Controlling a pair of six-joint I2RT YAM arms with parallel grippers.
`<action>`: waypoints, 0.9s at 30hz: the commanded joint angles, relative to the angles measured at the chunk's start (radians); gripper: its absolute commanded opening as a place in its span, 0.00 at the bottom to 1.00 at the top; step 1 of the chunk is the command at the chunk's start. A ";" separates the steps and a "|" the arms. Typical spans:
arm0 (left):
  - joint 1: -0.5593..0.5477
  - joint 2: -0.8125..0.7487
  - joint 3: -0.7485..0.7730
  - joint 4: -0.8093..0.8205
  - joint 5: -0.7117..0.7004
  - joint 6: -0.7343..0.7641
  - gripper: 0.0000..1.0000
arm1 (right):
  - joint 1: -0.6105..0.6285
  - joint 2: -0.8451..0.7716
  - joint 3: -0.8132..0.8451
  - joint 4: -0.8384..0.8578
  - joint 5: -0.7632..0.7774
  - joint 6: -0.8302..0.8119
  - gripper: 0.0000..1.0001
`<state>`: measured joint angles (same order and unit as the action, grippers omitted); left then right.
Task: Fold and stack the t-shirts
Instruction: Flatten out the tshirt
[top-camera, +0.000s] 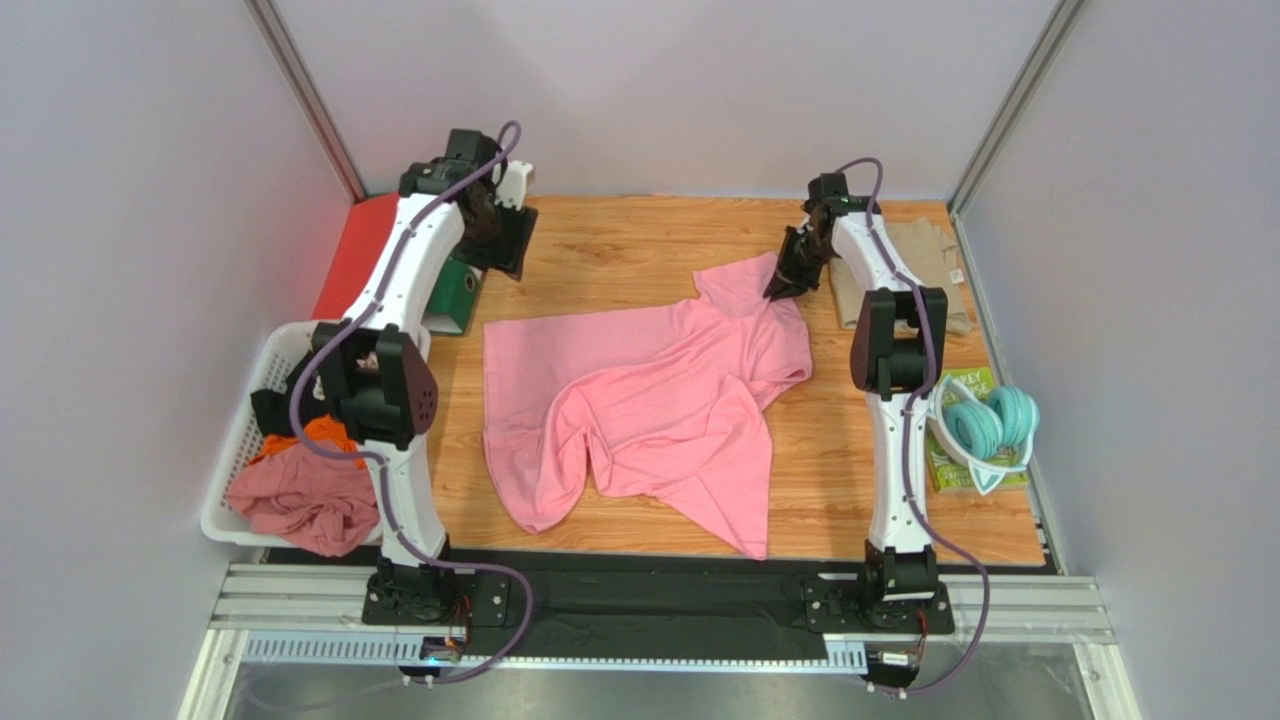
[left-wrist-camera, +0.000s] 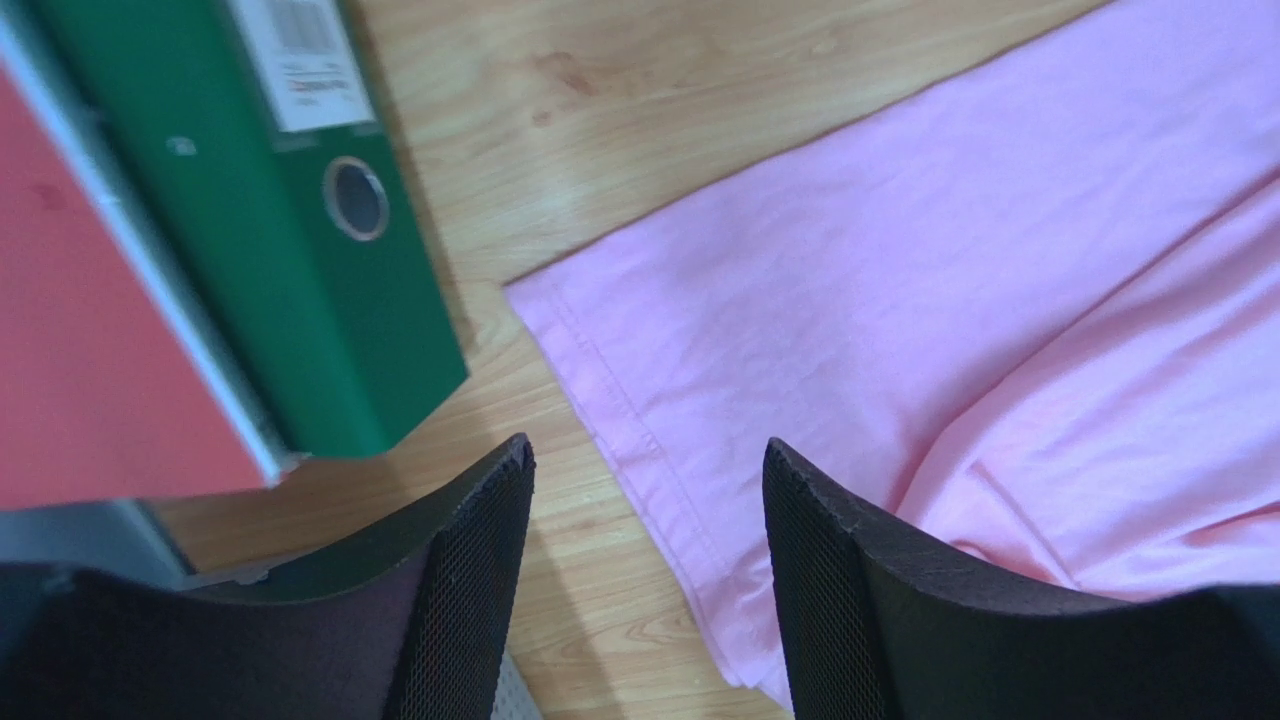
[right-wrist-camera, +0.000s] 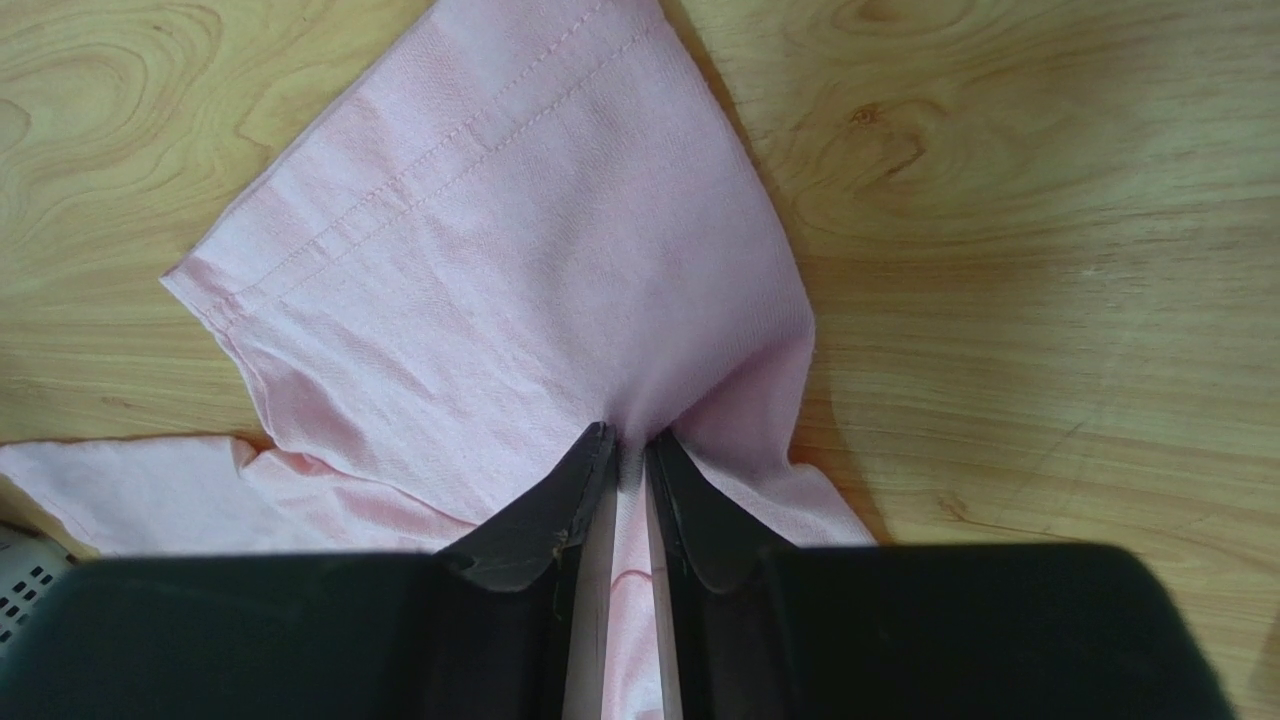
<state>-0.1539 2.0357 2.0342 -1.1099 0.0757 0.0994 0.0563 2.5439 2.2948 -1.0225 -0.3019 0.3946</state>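
A light pink t-shirt (top-camera: 646, 405) lies crumpled and partly spread in the middle of the wooden table (top-camera: 631, 240). My right gripper (top-camera: 784, 285) sits at the shirt's far right corner. In the right wrist view its jaws (right-wrist-camera: 631, 438) are shut on a bunched fold of the pink cloth (right-wrist-camera: 511, 285). My left gripper (top-camera: 496, 240) hovers at the back left, open and empty. In the left wrist view it (left-wrist-camera: 646, 458) hangs over the hemmed corner of the pink shirt (left-wrist-camera: 842, 315). A khaki-beige t-shirt (top-camera: 924, 255) lies at the back right, partly hidden by the right arm.
A green binder (left-wrist-camera: 286, 225) and a red binder (top-camera: 353, 255) lie at the back left, close to the left gripper. A white basket (top-camera: 241, 435) holding more clothes stands at the left edge. Teal headphones (top-camera: 995, 420) rest at the right edge. Walls close in three sides.
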 joint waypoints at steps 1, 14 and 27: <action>0.002 -0.058 -0.051 0.001 0.008 0.017 0.65 | -0.001 -0.014 -0.055 0.007 0.063 -0.033 0.20; -0.029 0.006 -0.338 0.039 0.136 -0.021 0.61 | -0.003 -0.045 -0.109 0.021 0.050 -0.033 0.19; -0.022 0.213 -0.167 -0.056 0.110 -0.072 0.61 | -0.001 -0.053 -0.121 0.036 0.044 -0.016 0.19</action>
<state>-0.1806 2.2120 1.8320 -1.1183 0.1833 0.0555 0.0563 2.4958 2.2055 -0.9718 -0.2981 0.3893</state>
